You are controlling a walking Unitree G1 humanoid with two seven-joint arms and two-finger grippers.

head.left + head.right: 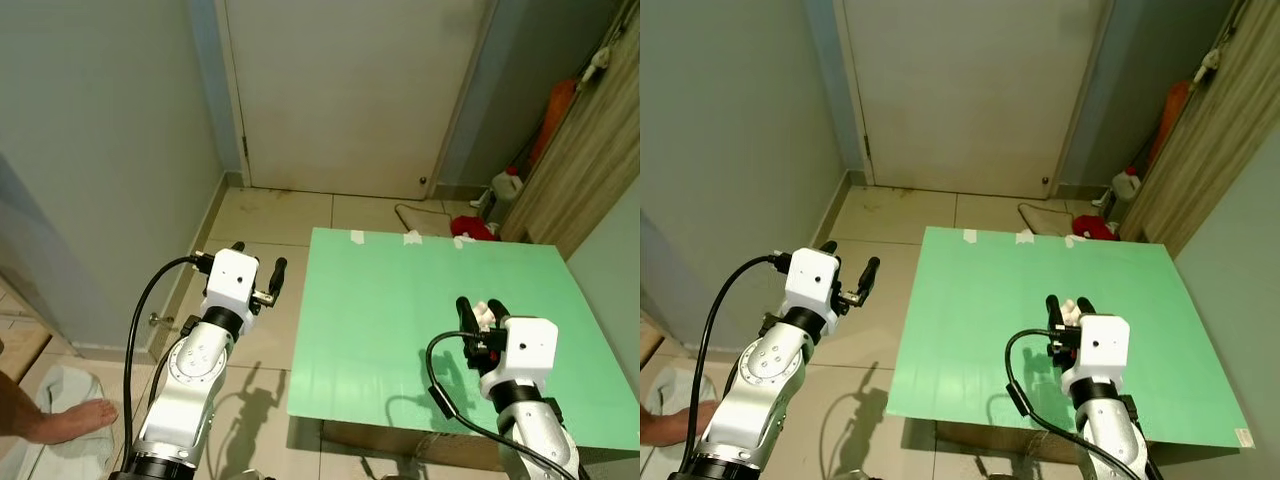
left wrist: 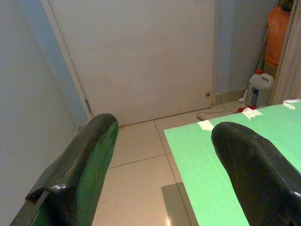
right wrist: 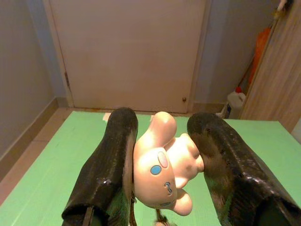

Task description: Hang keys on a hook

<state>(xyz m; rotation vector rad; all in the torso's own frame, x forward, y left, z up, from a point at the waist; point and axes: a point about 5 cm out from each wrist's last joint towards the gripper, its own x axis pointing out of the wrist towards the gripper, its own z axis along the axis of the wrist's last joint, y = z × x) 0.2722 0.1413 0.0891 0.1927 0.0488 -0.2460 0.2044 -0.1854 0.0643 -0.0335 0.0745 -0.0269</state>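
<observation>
Meanwhile, right gripper (image 3: 164,179) clamped a white cartoon-dog key charm (image 3: 164,176) above the green table (image 1: 400,300) | left gripper (image 1: 258,268) wide, empty, over floor | pickup done; hanging remained, no hook visible.

1. The right pincer (image 1: 482,312) hovers over the green tabletop (image 1: 400,300), its black fingers closed on a small white charm (image 1: 486,316).
2. The left pincer (image 1: 257,262) hangs open above the tiled floor (image 1: 270,215), beside the tabletop.
3. A closed door (image 1: 350,90) stands beyond.
</observation>
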